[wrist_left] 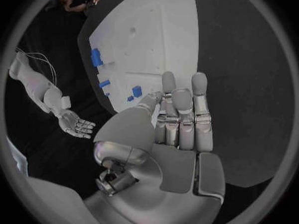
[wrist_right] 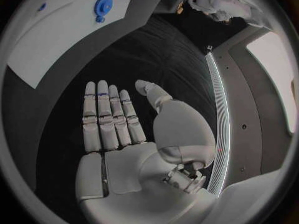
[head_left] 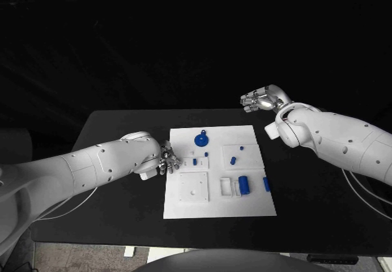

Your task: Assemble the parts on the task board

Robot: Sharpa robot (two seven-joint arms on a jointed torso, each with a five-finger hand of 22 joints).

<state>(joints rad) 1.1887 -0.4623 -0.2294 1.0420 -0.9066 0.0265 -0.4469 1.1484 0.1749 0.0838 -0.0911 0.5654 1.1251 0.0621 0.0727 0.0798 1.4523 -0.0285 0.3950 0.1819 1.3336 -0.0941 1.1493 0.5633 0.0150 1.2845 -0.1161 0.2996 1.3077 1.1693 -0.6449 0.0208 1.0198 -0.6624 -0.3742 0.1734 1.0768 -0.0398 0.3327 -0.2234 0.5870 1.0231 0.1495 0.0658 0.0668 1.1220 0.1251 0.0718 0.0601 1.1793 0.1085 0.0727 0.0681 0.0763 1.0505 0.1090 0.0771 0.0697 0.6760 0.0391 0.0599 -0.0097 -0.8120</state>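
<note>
Both the left hand (head_left: 166, 160) and right hand (head_left: 263, 100) are empty, fingers apart; the small blue parts (head_left: 243, 183) beside the left look light, rigid, best pinched across their sides.

Black table (head_left: 122, 215), white task board (head_left: 184, 207) lying flat at its middle

white task board (head_left: 186, 198), blue parts (head_left: 243, 183), black table (head_left: 114, 187)
</note>
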